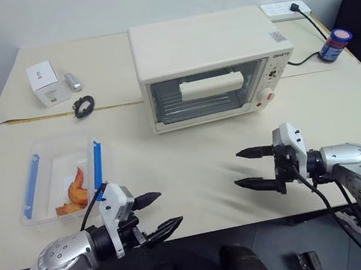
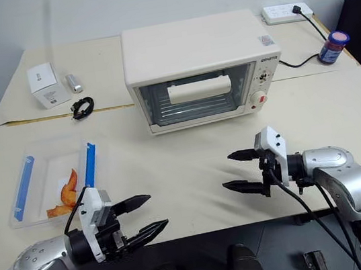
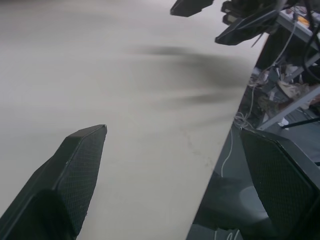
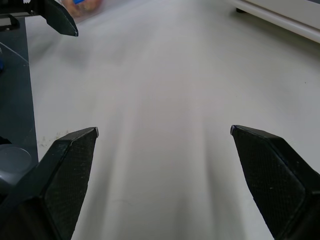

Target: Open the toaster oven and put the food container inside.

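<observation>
From the head cameras: the toaster oven is a big cream-white box sitting far-center on the table, glass door shut, cream bar handle across the front, knobs down its right side and a wire rack visible through the glass. The food container is a clear rectangular plastic box with two blue side clips and orange pieces inside, lying flat on the left part of the table, nearer than the oven and well apart from it.

The left gripper hangs over the near table edge, just beside the container's near right corner but not touching it, fingers spread wide with nothing between them. The right gripper is over the near right part of the table, pointing left, also wide open and empty, well apart from the container and nearer than the oven's right front corner.

Left wrist view: its two black fingers stand far apart over bare tabletop and the table edge, with the other gripper's tips showing beyond.

Right wrist view: fingers wide apart over bare table, a strip of the oven's base off to one side, and a blurry bit of the container far across, next to the left gripper's fingertip.
</observation>
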You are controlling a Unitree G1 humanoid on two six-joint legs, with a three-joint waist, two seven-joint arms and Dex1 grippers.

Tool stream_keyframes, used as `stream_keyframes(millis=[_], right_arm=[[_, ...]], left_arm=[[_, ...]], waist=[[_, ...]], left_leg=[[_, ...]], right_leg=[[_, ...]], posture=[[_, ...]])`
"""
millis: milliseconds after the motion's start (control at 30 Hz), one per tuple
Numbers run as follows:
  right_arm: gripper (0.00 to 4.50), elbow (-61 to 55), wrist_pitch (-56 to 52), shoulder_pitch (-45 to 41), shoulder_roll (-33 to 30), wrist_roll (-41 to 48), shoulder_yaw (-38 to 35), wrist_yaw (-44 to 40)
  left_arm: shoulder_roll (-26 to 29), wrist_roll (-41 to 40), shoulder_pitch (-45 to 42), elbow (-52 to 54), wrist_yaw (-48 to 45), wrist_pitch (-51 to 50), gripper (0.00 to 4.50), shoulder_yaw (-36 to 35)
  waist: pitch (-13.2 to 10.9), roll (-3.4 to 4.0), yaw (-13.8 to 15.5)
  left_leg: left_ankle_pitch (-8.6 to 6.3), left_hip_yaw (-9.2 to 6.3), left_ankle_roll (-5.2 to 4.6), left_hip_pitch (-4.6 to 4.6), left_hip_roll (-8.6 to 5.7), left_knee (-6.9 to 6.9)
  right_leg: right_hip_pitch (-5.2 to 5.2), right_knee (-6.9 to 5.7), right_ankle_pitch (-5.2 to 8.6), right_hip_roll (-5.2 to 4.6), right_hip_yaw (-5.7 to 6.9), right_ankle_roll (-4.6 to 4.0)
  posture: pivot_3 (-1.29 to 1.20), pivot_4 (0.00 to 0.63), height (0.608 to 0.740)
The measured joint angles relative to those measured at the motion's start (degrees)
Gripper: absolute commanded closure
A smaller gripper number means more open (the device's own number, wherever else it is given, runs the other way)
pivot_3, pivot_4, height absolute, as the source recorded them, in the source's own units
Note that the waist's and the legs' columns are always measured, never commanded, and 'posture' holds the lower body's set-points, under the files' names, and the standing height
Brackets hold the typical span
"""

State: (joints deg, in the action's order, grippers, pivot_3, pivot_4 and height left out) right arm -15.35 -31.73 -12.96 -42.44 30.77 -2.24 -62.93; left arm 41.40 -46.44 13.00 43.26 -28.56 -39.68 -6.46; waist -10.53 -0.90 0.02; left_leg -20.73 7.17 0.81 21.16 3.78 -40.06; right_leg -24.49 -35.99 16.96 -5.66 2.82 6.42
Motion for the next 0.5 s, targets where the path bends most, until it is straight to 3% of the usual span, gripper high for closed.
stream_keyframes(millis=[500], right_arm=[[0.06, 0.0, 0.1, 0.9, 0.1, 0.2, 0.0, 1.4]], left_arm=[[-2.5, 1.3, -0.1, -0.7, 0.4, 0.7, 0.0, -1.4]], waist=[[0.0, 0.0, -0.1]], left_leg=[[0.0, -0.01, 0.0, -0.01, 0.01, -0.01]], right_leg=[[0.0, -0.02, 0.0, 0.0, 0.0, 0.0]], posture=[[0.0, 0.15, 0.74]])
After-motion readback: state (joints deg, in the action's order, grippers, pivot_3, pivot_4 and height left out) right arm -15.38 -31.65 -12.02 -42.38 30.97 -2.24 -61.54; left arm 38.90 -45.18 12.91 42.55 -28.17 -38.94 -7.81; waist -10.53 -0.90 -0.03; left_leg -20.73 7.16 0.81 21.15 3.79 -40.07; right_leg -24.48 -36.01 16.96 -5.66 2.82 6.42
